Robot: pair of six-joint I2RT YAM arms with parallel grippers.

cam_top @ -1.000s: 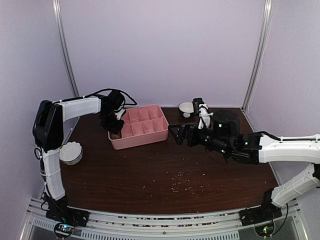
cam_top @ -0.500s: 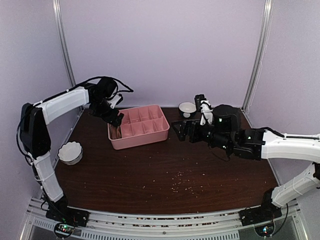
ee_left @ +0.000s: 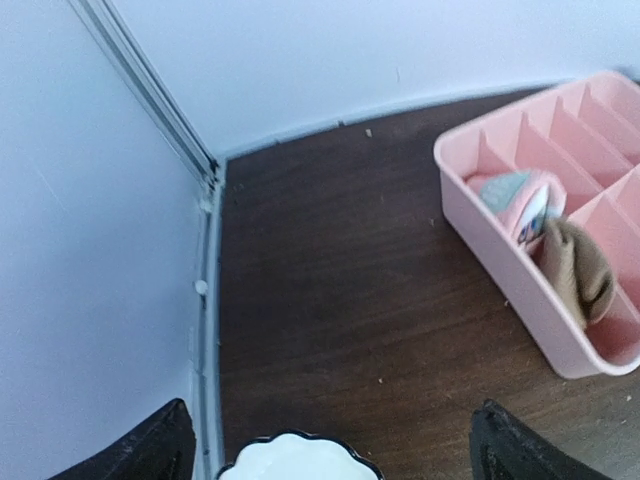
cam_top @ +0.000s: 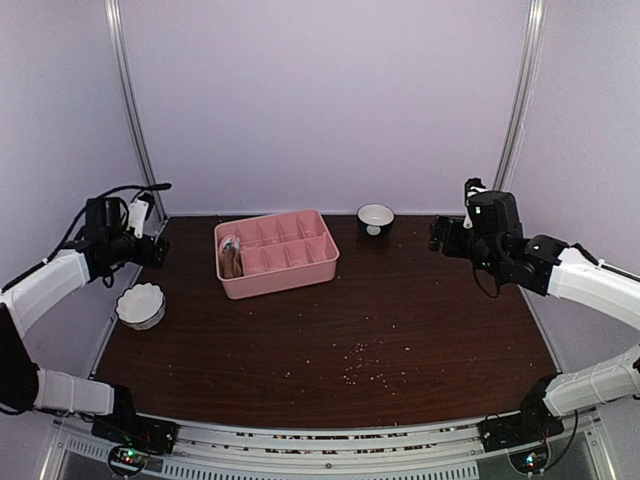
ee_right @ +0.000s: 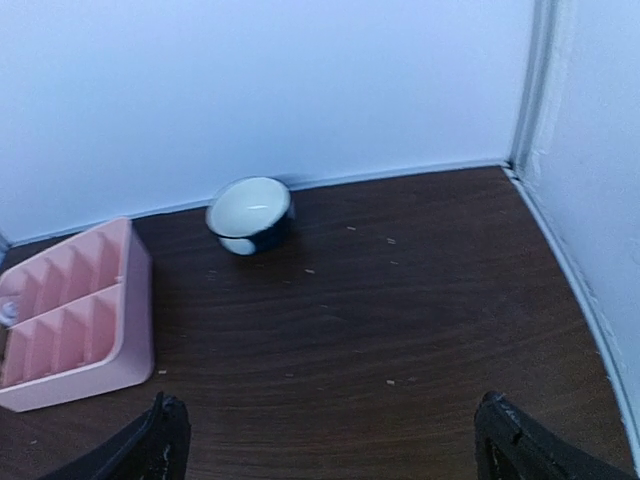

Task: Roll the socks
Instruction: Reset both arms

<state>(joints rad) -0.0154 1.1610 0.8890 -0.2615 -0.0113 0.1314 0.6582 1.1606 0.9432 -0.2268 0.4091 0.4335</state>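
The socks sit together in the left end compartment of the pink tray (cam_top: 300,276). In the left wrist view the pink sock (ee_left: 522,196) with teal and white patches is bundled beside the tan-brown sock (ee_left: 582,272). From above they show as a small bundle (cam_top: 231,259). My left gripper (cam_top: 154,250) is open and empty, well left of the tray, above the table's left edge. Its dark fingertips (ee_left: 160,448) stand wide apart. My right gripper (cam_top: 441,237) is open and empty too, far to the right of the tray, fingertips (ee_right: 508,440) spread.
A white scalloped bowl (cam_top: 141,305) lies near the left edge, just under my left gripper (ee_left: 333,452). A dark bowl with a white inside (cam_top: 375,218) stands by the back wall. Crumbs (cam_top: 362,366) are scattered at the front middle. Walls close in on three sides.
My left gripper opened and pulled away from the tray's left end to the far left, leaving the socks in the compartment. My right arm drew back from the tray to the right.
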